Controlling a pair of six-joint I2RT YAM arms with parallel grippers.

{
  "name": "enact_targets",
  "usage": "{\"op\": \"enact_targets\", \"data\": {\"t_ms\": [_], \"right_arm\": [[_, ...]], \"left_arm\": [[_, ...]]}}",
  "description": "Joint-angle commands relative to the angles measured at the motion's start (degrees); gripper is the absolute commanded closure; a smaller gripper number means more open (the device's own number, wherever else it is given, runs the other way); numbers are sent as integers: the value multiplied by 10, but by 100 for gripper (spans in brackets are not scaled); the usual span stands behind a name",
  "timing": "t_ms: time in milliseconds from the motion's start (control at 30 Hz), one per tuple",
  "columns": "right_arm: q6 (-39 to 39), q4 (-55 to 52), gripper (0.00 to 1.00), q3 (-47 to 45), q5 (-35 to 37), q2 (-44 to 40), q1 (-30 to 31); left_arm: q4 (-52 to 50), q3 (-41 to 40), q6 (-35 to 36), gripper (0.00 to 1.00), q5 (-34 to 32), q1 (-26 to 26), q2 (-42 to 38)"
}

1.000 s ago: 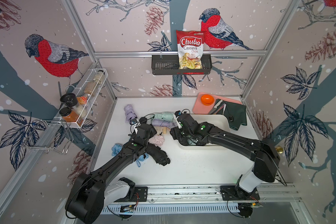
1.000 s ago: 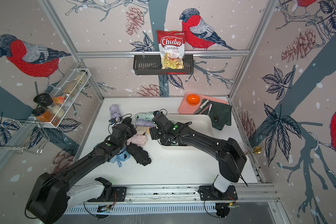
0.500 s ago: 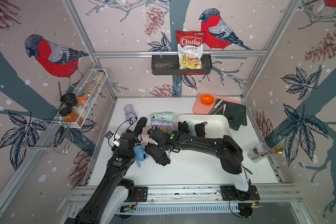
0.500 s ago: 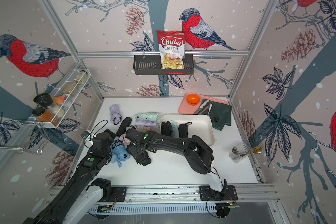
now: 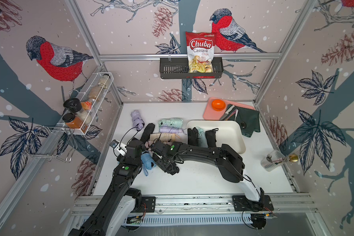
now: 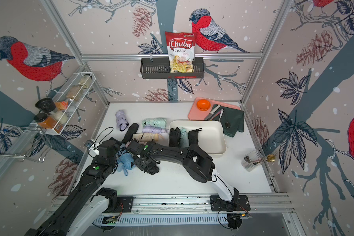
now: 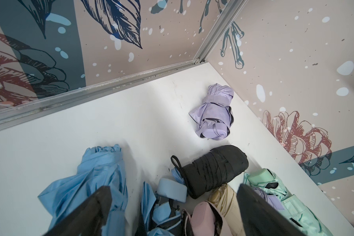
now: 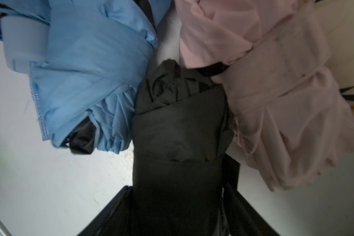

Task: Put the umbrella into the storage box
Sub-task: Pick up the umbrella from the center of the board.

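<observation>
Clearly, the black umbrella (image 8: 178, 122) is a folded, wrinkled roll of matte fabric with a band around it. It lies on the white table (image 5: 192, 183), outside the storage box (image 5: 229, 137), to the left of it and nearer to the robot bases.

The right gripper (image 8: 177, 186) stands over it with one of the jaws on each side. The fabric fills the space between them, but whether they press it or only touch it cannot be told from the wrist view.

Just beside this roll lie a blue umbrella (image 8: 94, 71), thin with a stitched edge, and a pink umbrella (image 8: 264, 92), soft and creased. In both top views the pink one is almost fully hidden under the arms. The left gripper (image 7: 173, 189) hangs above this heap with the jaws wide apart and nothing in them.

The storage box is smooth cream plastic with rounded corners and low walls. Three folded umbrellas lie side by side at its left end, a pale teal umbrella (image 5: 201, 137) between two black ones. Their near ends are covered by the right arm.

Further on the table are a lilac umbrella (image 5: 137, 119), a mint umbrella (image 5: 171, 123) and a beige umbrella (image 5: 161, 137). Behind the box is a flat pink tray (image 5: 209, 115) with an orange bowl (image 5: 218, 104) and a dark green cloth (image 5: 248, 122). The walls carry wallpaper with red birds and pine cones, between aluminium posts.
</observation>
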Motion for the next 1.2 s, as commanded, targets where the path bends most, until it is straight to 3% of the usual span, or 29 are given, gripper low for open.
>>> {"op": "enact_targets", "data": {"t_ms": [0, 333, 567, 700, 900, 1167], "right_arm": [[-8, -15, 28, 7, 2, 7, 0], [-6, -9, 39, 2, -25, 12, -10], [-3, -2, 32, -10, -32, 6, -17], [-3, -3, 47, -8, -34, 4, -17], [5, -5, 79, -11, -27, -32, -17], [51, 13, 94, -67, 14, -133, -38]], "left_arm": [[9, -2, -2, 1, 8, 2, 2], [17, -1, -5, 1, 21, 2, 15], [22, -4, -5, 1, 26, 2, 21], [22, -5, -6, 1, 27, 2, 21], [21, -4, 2, 1, 27, 2, 21], [35, 0, 30, 1, 51, 2, 20]]}}
